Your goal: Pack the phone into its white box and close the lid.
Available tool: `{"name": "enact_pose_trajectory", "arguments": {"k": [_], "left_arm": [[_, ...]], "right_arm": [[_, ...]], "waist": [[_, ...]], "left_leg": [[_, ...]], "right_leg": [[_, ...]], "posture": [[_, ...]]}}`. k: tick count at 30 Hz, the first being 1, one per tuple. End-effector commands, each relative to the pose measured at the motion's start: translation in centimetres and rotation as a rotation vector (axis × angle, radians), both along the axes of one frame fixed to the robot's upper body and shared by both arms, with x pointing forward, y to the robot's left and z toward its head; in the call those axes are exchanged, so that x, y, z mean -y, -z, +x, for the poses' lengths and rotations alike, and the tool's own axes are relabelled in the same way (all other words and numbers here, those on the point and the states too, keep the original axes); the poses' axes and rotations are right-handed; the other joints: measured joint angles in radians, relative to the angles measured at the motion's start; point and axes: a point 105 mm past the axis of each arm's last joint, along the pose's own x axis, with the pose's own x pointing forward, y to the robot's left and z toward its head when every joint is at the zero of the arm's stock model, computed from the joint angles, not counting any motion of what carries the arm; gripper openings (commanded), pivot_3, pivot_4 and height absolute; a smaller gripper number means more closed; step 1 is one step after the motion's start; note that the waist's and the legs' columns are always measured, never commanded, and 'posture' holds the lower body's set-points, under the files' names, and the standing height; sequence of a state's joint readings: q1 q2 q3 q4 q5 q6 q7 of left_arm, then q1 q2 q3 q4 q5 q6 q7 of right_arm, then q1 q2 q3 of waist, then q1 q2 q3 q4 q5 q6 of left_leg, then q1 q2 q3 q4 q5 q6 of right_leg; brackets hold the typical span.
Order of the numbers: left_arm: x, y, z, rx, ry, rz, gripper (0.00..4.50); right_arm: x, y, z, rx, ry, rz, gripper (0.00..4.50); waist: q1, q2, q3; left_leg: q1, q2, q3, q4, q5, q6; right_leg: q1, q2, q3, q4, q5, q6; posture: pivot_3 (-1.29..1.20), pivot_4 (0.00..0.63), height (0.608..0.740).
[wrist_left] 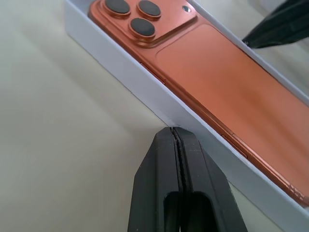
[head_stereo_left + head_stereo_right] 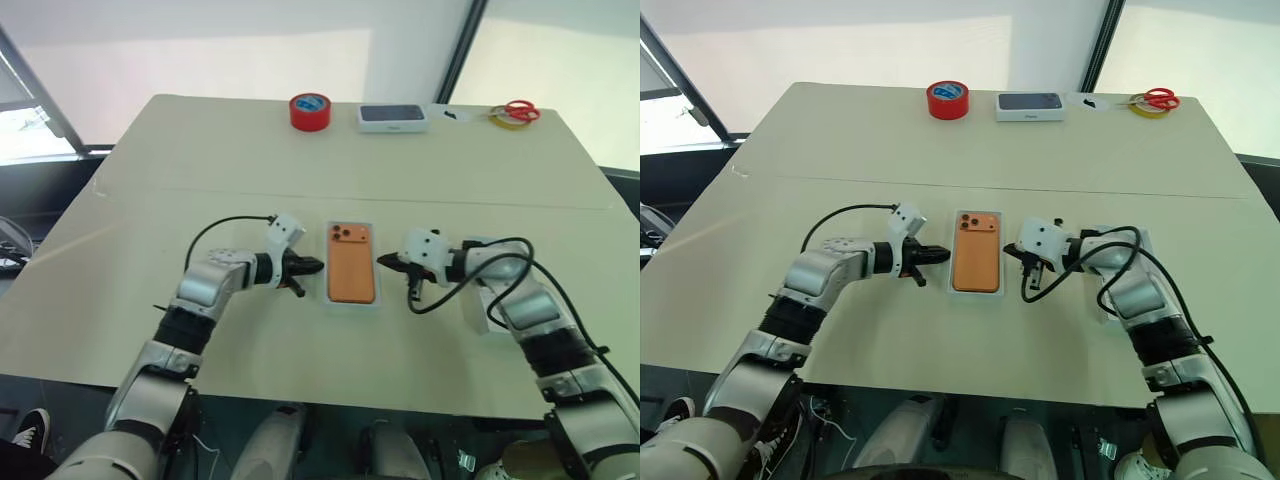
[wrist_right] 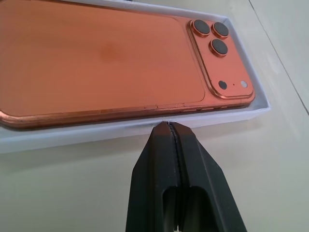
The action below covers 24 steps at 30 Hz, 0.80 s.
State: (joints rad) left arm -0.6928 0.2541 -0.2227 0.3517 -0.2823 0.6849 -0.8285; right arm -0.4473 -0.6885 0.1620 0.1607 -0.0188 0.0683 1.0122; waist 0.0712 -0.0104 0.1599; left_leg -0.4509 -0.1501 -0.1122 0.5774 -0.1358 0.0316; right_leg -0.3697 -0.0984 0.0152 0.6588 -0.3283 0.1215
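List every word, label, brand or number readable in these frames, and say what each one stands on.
None can be read.
Slim orange phone lying back up in the shallow white box: no logo or lettering shows.
Closed white box with a dark top picture: any print is too small to read.
Red tape roll, bluish inside: no legible label.
Red-handled scissors: no marking visible.

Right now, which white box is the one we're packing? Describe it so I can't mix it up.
On the beige table, look between the two grippers near the front edge. The white box is the shallow tray there with the phone lying in it camera-side up, unlike the closed box with a dark top at the far edge.
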Motion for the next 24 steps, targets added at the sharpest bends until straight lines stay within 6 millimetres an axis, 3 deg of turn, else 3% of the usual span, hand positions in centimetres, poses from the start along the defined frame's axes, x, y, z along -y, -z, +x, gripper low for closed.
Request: {"name": "enact_pose_trajectory", "arguments": {"k": [1,6,10,13,18,24], "left_arm": [[3.8,0.8,-1.3,-0.038,0.134,-0.003,0.04],[6.7,0.4,-2.3,-0.029,0.241,-0.012,0.04],[7.8,0.6,-2.8,-0.019,0.286,0.005,0.04],[7.7,0.7,-2.5,-0.010,0.275,0.011,0.04],[5.6,0.6,-0.2,0.020,0.182,0.035,0.04],[5.2,1.0,-0.7,0.024,0.207,0.046,0.04]], "right_arm": [[1.0,-1.2,-1.0,0.023,0.015,0.011,0.00],[3.7,-0.8,-2.0,0.013,0.085,-0.035,0.00],[5.0,-1.2,-2.1,0.023,0.117,-0.052,0.00],[5.4,-1.2,-2.3,-0.002,0.121,-0.054,0.00],[5.8,-1.0,-2.8,-0.033,0.098,-0.085,0.00],[6.6,-1.1,-2.1,0.001,0.116,-0.124,0.00]], "waist": [[-0.002,0.000,0.000],[-0.009,0.000,0.000],[-0.011,0.000,0.000],[-0.017,0.000,0.000],[-0.032,0.000,0.000],[-0.038,0.000,0.000]], "left_leg": [[-0.001,0.000,0.000,0.000,0.000,0.000],[-0.003,0.000,0.000,0.001,-0.001,0.001],[-0.003,0.001,0.000,0.001,-0.001,0.001],[-0.003,0.001,0.000,0.001,-0.001,0.001],[-0.003,0.001,0.000,0.002,-0.001,0.001],[-0.003,0.001,-0.001,0.003,-0.001,0.001]], "right_leg": [[0.000,0.000,0.000,-0.001,0.000,0.000],[-0.001,0.000,0.000,-0.003,0.000,0.000],[-0.001,0.000,-0.001,-0.003,0.000,0.001],[-0.001,0.001,-0.001,-0.003,0.000,0.001],[0.000,0.000,-0.002,-0.003,0.000,0.001],[0.000,0.001,-0.002,-0.003,0.001,0.002]], "posture": [[0.00,0.150,0.736],[0.00,0.150,0.736],[0.00,0.150,0.736],[0.00,0.150,0.736],[0.00,0.150,0.736],[0.00,0.150,0.736]]}}
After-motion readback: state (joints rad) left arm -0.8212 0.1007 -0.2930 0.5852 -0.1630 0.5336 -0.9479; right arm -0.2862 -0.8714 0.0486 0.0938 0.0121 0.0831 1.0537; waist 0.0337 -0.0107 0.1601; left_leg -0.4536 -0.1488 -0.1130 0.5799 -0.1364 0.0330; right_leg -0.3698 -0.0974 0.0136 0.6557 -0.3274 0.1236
